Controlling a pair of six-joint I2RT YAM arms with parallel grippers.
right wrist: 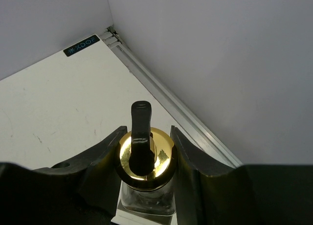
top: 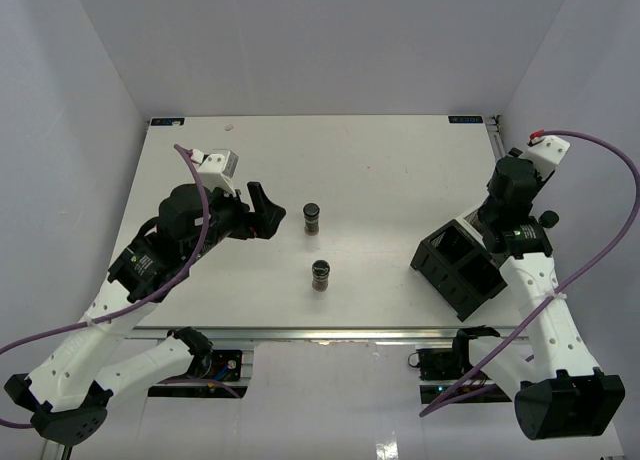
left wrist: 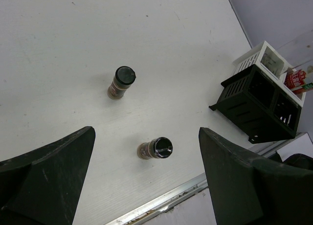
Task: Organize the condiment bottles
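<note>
My right claw (right wrist: 145, 149) is clamped on the gold-topped bottle (right wrist: 164, 159) at its cap, beside the right rail (right wrist: 195, 129). I judge it glass: stiff, slick, breakable and liquid-heavy, so it is best held under the cap rim. It has a clear body and a black spout. My left claw (top: 268, 212) stands wide apart by the far jar (top: 311, 218) and near jar (top: 321, 275).

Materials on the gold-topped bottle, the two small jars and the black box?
gold-topped bottle: clear body, glass or hard plastic, can't tell which. The cap is shiny metallic gold with mirror-like reflections, possibly plated plastic. The spout is matte black.
small jars: glossy black lids, likely plastic. The bodies are see-through, material unclear.
black box: matte black with slatted moulded walls, probably plastic.
</note>
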